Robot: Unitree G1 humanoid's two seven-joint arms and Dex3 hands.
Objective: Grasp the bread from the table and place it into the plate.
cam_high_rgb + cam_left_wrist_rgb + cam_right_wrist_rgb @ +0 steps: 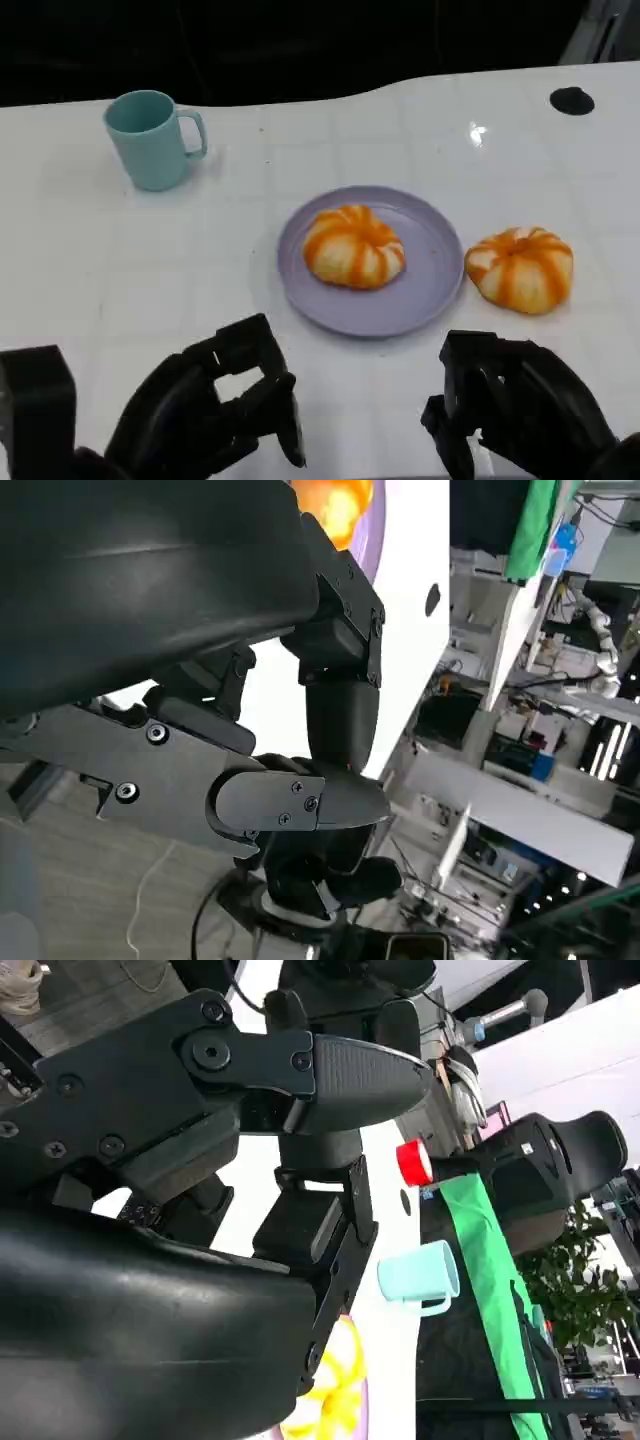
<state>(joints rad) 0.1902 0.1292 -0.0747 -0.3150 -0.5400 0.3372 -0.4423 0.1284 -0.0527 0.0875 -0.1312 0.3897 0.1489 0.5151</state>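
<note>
One orange-striped bread [521, 267] lies on the white table just right of the purple plate [430, 290]. A second striped bread [354, 246] sits on the plate. My left hand [215, 405] hovers near the table's front edge, below and left of the plate, holding nothing, fingers nearly closed. My right hand [510, 410] is at the front right, just short of the loose bread, also holding nothing. In the left wrist view a bread [335, 505] and the plate's rim [372, 530] show past the hand. The right wrist view catches a bread [335, 1390].
A teal cup [152, 138] stands at the back left, also seen as a cup [418, 1275] in the right wrist view. A black round mark [571, 100] sits at the table's far right. The table's back edge runs close behind the cup.
</note>
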